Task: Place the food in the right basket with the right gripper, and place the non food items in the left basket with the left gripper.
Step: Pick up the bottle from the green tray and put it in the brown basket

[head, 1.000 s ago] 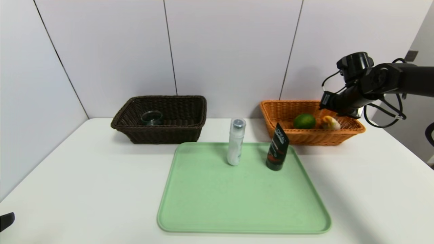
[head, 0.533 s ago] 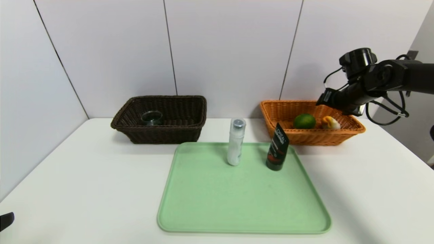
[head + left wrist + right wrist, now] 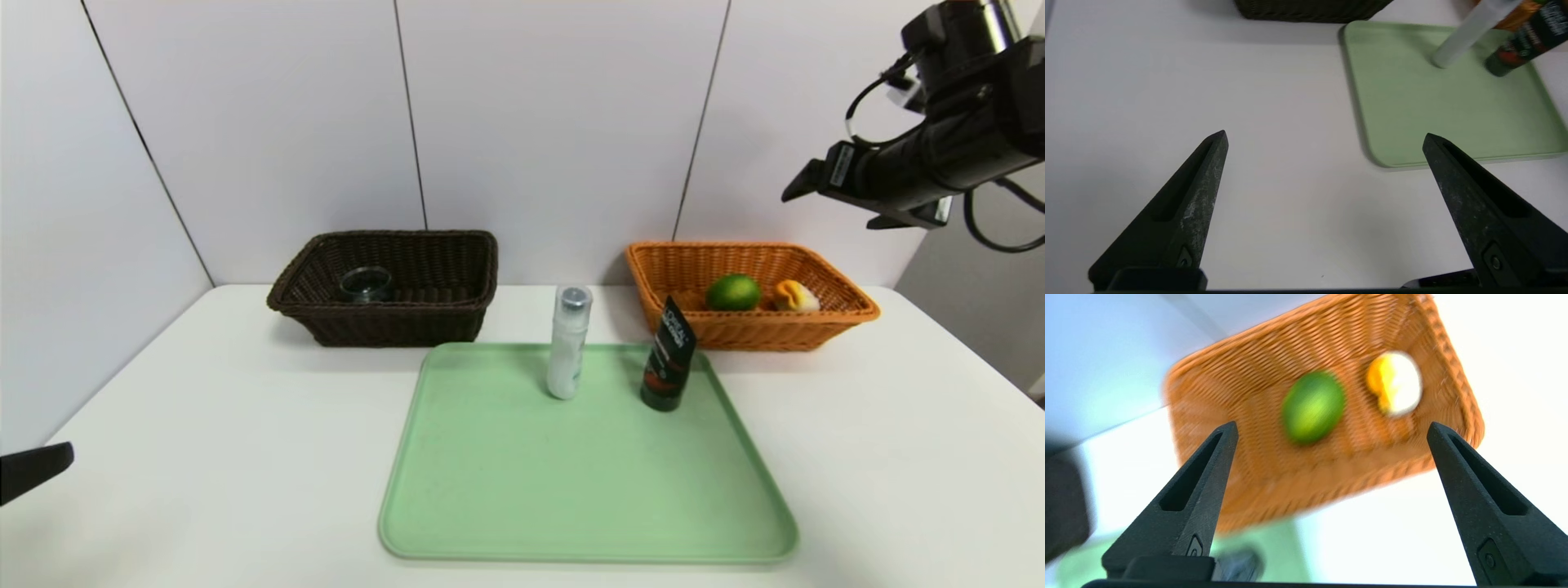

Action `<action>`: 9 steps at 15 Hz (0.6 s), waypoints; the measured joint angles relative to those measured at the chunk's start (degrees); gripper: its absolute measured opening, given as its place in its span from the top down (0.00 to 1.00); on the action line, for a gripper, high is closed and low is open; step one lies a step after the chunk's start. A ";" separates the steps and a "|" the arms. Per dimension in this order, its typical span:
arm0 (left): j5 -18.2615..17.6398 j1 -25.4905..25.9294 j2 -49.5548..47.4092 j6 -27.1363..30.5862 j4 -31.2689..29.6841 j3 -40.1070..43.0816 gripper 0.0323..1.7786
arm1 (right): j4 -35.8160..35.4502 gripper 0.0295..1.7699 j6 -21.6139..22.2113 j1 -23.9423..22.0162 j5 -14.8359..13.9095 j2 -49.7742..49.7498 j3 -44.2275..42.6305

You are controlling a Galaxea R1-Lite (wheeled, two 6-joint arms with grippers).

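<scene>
While the green lime (image 3: 733, 291) and a yellow-and-white food piece (image 3: 796, 296) lie side by side in the orange basket (image 3: 849, 304), a white bottle (image 3: 567, 341) and a black tube (image 3: 669, 354) stand on the green tray (image 3: 506, 490). The right gripper (image 3: 1331, 430) hangs high above that basket, jaws spread, holding nothing. Only its wrist view looks straight down on the food. The left gripper (image 3: 1325, 136), jaws wide apart, hovers over bare table (image 3: 1274, 122); the head view catches just one fingertip.
</scene>
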 joint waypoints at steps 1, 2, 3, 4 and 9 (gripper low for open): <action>-2.96 0.00 0.74 -0.13 -3.34 0.46 0.05 | 0.79 0.09 -0.07 1.38 0.77 -2.78 0.40; -5.89 -0.07 1.90 -0.16 -6.79 0.80 0.05 | 1.10 0.08 0.04 2.78 2.26 -5.58 0.88; -7.90 -0.63 3.30 -0.17 -9.00 0.96 0.05 | 1.34 0.07 0.34 4.27 4.24 -8.64 1.73; -8.90 -2.22 5.14 -0.30 -10.12 0.99 0.05 | 1.38 0.07 0.45 5.27 5.86 -11.24 3.47; -3.07 -17.47 17.30 -1.68 -14.99 0.90 0.05 | 1.13 0.05 -2.72 8.24 9.41 -28.79 27.45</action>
